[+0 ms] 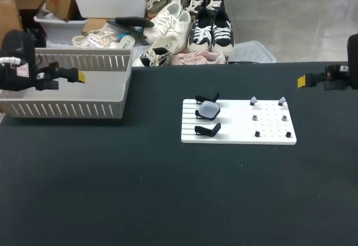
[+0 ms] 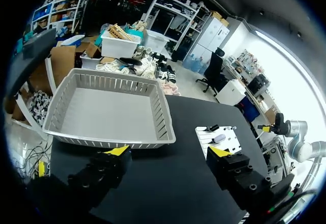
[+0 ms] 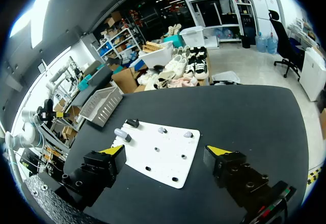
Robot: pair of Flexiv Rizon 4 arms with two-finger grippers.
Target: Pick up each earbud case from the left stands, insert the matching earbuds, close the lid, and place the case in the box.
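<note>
- The left gripper [image 2: 169,151] is hanging with its fingers spread wide and nothing between them; one grey basket [image 2: 109,109] is lying just ahead of it.
- The right gripper [image 3: 165,149] is likewise gaping and empty, with one white board [image 3: 163,155] lying ahead of it.
- One earbud case [image 1: 209,109] is sitting on the middle of three black stands [image 1: 207,129], well apart from both grippers.
- Two pale earbuds [image 1: 253,100] are standing beside the stands.
</note>
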